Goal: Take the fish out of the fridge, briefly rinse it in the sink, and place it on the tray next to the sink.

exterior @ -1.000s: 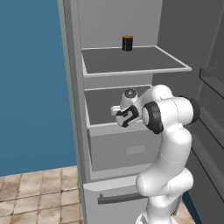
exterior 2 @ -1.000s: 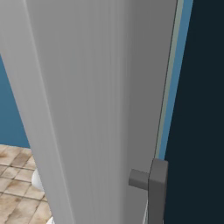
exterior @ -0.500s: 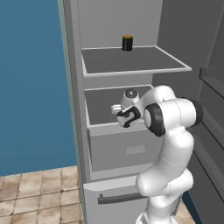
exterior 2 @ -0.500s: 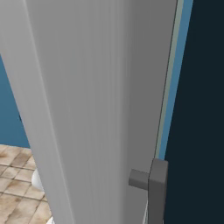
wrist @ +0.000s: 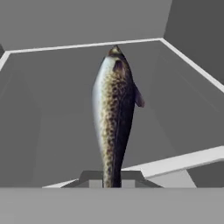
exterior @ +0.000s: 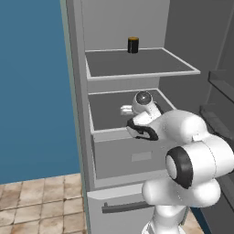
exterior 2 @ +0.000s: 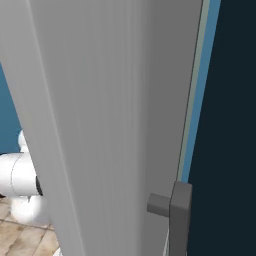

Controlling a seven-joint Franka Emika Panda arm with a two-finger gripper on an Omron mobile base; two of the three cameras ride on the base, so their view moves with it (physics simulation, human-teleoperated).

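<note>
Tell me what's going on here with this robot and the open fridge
A white robot arm is reaching into the open fridge at the middle shelf. In the hand view, the fish hangs straight out from the gripper, its tail end pinched between the fingers, with the grey shelf behind it. So the fish looks grasped and is about to come out of the fridge. A black can with a yellow top stands on the shelf above. Rinsing and placing it are not yet done.

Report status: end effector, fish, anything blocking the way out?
End effector shut on fish, over the middle shelf inside the fridge. Can on the shelf above, apart. Shelf front edge just below the fish.
</note>
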